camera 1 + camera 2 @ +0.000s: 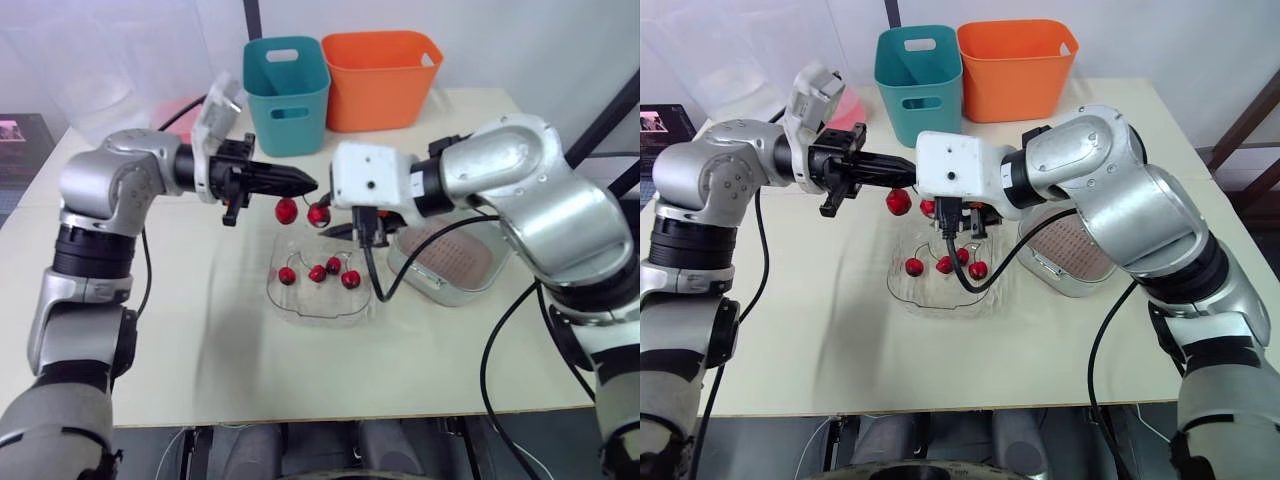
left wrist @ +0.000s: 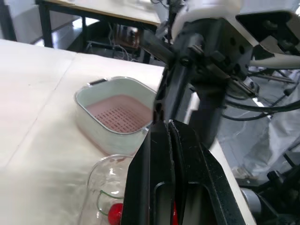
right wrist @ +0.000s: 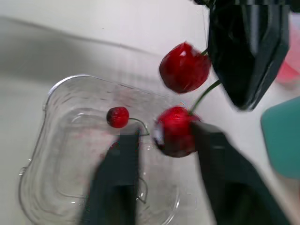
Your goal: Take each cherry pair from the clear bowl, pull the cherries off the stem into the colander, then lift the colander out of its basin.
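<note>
A pale table (image 1: 450,360) is seen from above with two robot arms reaching in toward its middle. The left gripper (image 1: 305,184) points toward the centre, its two black fingers pressed tightly together on the green stem of a cherry pair (image 1: 287,210), which hangs in the air above the far edge of the clear bowl (image 1: 322,318). In the right wrist view, one red cherry (image 3: 184,68) dangles just beside the left gripper's tip, and the other cherry (image 3: 174,131) hangs lower on the same stem. The right gripper (image 3: 164,136) is slightly open with that lower cherry between its fingers; the cherry sits close against one finger, with a clear gap to the other, so it is not clamped. The bowl rests on the table below the two grippers and holds several loose cherries (image 1: 350,279). Just beside the bowl, on the robot's right, stands the pale basin (image 1: 430,282) with the pink slotted colander (image 1: 455,258) seated inside it. At the far edge of the table stand a teal bin (image 1: 287,85) and an orange bin (image 1: 380,78), side by side.
</note>
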Available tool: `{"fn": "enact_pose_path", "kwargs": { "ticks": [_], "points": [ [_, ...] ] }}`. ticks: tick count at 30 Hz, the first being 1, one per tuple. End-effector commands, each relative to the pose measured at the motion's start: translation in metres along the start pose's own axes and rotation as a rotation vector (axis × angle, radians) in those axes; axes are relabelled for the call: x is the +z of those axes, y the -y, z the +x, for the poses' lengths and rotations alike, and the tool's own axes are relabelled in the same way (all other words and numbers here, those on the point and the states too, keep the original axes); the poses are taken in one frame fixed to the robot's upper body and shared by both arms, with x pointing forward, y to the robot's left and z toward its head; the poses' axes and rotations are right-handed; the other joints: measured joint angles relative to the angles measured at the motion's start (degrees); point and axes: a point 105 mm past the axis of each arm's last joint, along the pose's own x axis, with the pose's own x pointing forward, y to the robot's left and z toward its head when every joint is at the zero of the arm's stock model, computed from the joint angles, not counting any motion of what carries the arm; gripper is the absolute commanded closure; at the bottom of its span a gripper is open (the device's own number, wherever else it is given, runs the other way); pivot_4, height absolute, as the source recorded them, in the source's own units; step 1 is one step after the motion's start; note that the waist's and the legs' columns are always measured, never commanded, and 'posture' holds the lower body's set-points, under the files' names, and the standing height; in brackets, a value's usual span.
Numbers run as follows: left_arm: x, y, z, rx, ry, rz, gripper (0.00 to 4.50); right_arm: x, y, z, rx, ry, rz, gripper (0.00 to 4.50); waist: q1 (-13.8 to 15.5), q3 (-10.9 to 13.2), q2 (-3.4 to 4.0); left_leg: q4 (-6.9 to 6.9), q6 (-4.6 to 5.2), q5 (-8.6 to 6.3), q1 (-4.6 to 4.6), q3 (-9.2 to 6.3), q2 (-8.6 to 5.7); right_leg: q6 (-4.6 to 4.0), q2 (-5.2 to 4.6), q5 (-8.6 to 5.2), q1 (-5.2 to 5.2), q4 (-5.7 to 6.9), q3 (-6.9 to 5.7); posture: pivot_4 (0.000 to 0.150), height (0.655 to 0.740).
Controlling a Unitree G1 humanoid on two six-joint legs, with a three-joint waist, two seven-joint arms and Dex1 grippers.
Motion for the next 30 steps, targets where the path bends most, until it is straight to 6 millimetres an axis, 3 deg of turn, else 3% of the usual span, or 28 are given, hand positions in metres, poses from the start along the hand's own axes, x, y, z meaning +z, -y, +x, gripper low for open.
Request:
{"fn": "enact_pose_path", "kwargs": {
  "ticks": [1,3,7,14,30],
  "points": [
    [0.019,0.003,-0.013,0.045,0.061,0.06,4.5,0.007,0.008,-0.023,-0.057,0.064,0.084,0.93,0.02,0.0,0.0,0.0,0.0,0.0,0.0,-0.01,0.0,0.0,-0.01,0.0,0.0,0.0,0.0,0.15,0.74],
    [0.024,0.003,-0.016,0.06,0.084,0.065,4.5,0.006,0.01,-0.031,-0.053,0.107,0.174,0.02,0.05,0.0,0.0,0.0,0.0,0.0,0.0,-0.01,0.01,0.0,-0.01,0.0,0.0,0.0,0.0,0.15,0.74],
    [0.031,0.006,-0.019,0.07,0.108,0.084,4.5,0.002,0.012,-0.037,-0.031,0.192,0.362,0.02,0.06,0.0,0.0,-0.01,0.0,0.0,0.0,-0.01,0.01,0.0,-0.02,0.0,0.02,0.0,0.0,0.15,0.74],
    [0.035,0.009,-0.018,0.056,0.115,0.097,4.5,-0.003,0.029,-0.031,-0.053,0.292,0.589,0.02,0.0,0.0,0.0,0.01,0.01,0.0,0.04,0.01,0.02,0.0,0.0,0.0,0.0,0.11,0.02,0.15,0.74],
    [0.035,0.01,-0.011,0.023,0.104,0.109,4.5,0.012,0.03,-0.012,0.027,0.354,0.637,0.02,-0.1,0.0,0.0,0.01,0.01,0.01,0.02,0.02,0.0,0.0,0.0,0.0,-0.03,0.13,0.02,0.15,0.74]
  ]
}}
